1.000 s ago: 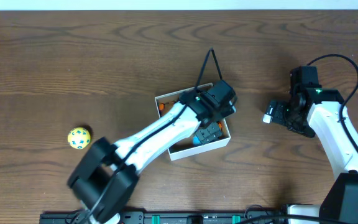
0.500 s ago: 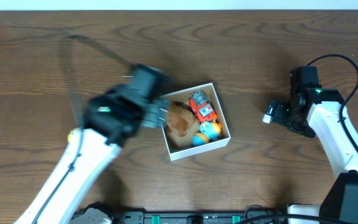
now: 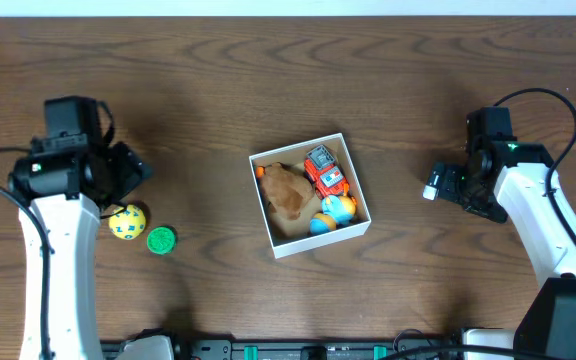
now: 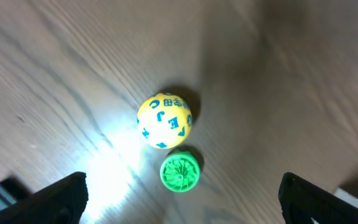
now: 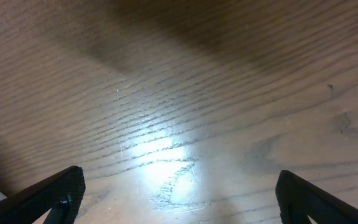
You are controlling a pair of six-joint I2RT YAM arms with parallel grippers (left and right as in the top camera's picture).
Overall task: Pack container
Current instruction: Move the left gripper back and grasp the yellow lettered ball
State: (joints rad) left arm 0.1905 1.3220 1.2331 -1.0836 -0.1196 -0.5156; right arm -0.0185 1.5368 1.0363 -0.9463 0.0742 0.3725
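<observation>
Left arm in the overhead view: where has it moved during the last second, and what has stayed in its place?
The left gripper left the white-walled cardboard container and swung far left. It is now open and empty near the yellow ball with blue marks and the green ribbed disc, which was unseen earlier. The container, the ball and the right gripper stayed put.
</observation>
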